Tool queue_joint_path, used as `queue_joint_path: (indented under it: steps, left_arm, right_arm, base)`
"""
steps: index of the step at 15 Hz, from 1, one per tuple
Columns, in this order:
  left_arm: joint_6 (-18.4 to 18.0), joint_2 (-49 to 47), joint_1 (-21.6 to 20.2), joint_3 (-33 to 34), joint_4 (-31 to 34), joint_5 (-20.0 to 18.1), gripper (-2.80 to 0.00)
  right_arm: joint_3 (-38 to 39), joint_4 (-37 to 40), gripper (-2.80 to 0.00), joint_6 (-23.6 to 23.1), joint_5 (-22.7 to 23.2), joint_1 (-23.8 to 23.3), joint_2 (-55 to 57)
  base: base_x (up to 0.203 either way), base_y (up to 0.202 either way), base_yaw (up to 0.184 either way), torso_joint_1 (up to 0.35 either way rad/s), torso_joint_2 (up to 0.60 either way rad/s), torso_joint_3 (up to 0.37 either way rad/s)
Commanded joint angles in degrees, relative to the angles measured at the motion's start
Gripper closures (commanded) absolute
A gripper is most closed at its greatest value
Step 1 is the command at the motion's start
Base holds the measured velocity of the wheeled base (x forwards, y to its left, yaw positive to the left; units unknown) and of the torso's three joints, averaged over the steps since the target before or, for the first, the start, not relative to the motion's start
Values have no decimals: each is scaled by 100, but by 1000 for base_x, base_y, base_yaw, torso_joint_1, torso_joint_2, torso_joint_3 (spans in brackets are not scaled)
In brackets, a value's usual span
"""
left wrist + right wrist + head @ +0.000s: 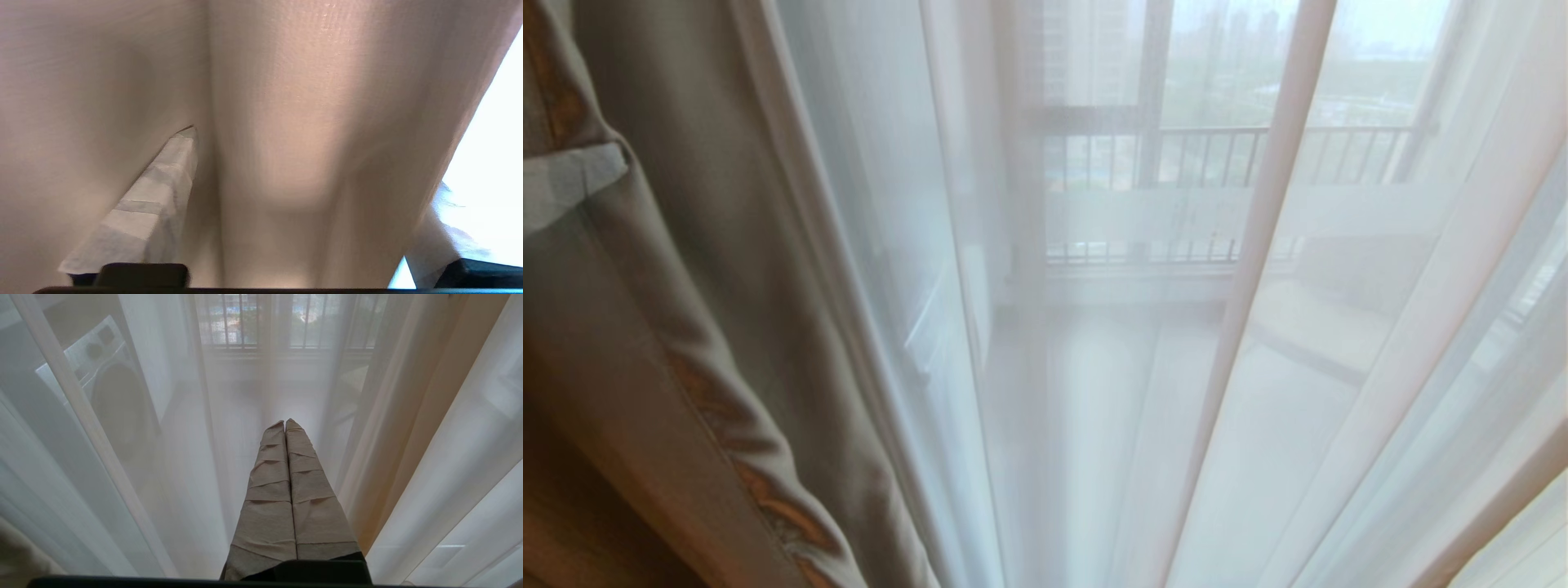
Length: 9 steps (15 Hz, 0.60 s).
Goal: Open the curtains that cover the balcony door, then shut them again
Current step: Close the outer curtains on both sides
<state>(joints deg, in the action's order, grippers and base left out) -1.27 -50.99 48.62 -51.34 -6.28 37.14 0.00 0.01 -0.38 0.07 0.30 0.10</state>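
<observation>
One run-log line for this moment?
left gripper: open against beige drape | right gripper: shut, idle | sheers: drawn across balcony door

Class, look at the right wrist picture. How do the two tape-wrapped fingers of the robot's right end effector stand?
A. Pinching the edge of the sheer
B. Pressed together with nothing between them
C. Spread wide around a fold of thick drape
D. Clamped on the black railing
B: the right end effector shows its two tape-wrapped fingers touching along their whole length, pointing at the thin see-through white sheer curtain without gripping it.
</observation>
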Motion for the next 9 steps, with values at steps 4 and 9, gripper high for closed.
queue_joint_path:
  steps: [4, 9]
  left_arm:
    - [-256, 981, 160, 536, 34, -476, -280]
    - [-321, 1351, 157, 674, 345, -541, -280]
  right_arm:
    - [0, -1, 0, -6, 1, 5, -1]
    - [0, -1, 0, -6, 1, 5, -1]
  base:
    - [0, 0, 0, 0, 0, 0]
    - [0, 0, 0, 0, 0, 0]
